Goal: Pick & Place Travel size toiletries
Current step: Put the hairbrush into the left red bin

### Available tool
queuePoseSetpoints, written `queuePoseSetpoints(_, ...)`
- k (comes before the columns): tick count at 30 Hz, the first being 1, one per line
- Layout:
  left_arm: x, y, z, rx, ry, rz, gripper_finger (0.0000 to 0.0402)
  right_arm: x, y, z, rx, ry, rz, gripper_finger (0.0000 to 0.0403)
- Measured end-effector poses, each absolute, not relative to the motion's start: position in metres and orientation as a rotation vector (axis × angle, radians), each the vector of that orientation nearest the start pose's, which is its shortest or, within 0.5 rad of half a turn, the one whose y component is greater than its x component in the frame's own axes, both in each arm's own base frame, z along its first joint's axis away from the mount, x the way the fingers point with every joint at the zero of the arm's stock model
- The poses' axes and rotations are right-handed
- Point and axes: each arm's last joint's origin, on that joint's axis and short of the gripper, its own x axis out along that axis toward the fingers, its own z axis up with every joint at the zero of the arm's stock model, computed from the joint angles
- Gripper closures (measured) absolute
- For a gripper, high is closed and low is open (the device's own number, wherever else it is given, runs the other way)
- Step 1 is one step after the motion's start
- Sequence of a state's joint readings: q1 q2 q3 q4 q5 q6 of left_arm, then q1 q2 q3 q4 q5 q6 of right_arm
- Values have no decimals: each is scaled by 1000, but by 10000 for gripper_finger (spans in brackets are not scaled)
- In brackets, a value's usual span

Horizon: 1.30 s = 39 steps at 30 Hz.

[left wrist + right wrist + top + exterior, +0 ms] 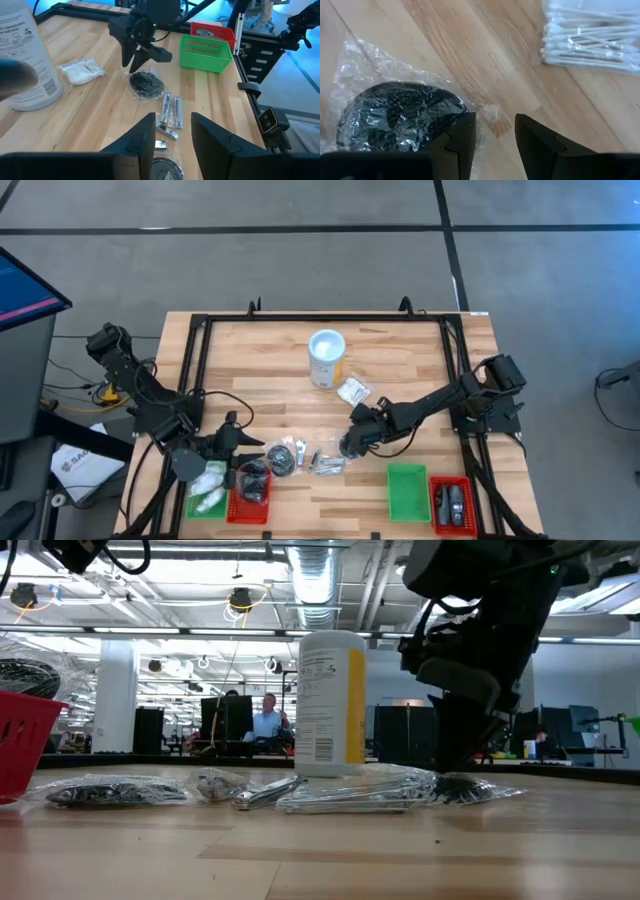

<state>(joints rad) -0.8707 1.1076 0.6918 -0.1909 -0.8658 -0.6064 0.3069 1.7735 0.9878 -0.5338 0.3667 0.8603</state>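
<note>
- My right gripper [494, 142] hangs low over the table, fingers parted and grasping nothing.
- The black round packet [400, 117] I want lies at lower left of the right wrist frame, its wrap touching one finger, not between them; I judge a sideways shift is needed.
- The cotton-swab packet [592, 40] sits upper right, well apart.
- My left gripper [172, 132], parted and empty, waits farther off.

The right claw hangs low, the left [243, 442] high, both with fingers parted.
</note>
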Motion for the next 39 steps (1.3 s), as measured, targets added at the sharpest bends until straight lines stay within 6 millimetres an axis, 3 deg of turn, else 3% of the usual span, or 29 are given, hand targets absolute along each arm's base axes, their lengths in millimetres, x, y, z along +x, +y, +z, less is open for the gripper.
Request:
queuePoseSetpoints(18,160,-155,246,-136,372,112,284,311,83,131,290,1088,-501,280)
queuePoseSetpoints(21,160,-155,246,-136,372,112,284,312,81,131,302,1089,-497,306)
queuePoseSetpoints(26,160,-155,246,-136,372,112,284,312,82,131,279,1106,-463,391)
queuePoseSetpoints(35,160,-155,246,-135,372,112,284,312,84,131,260,1109,-439,402)
queuePoseSetpoints(39,160,-155,246,-135,372,112,284,316,87,142,257,1080,-412,402)
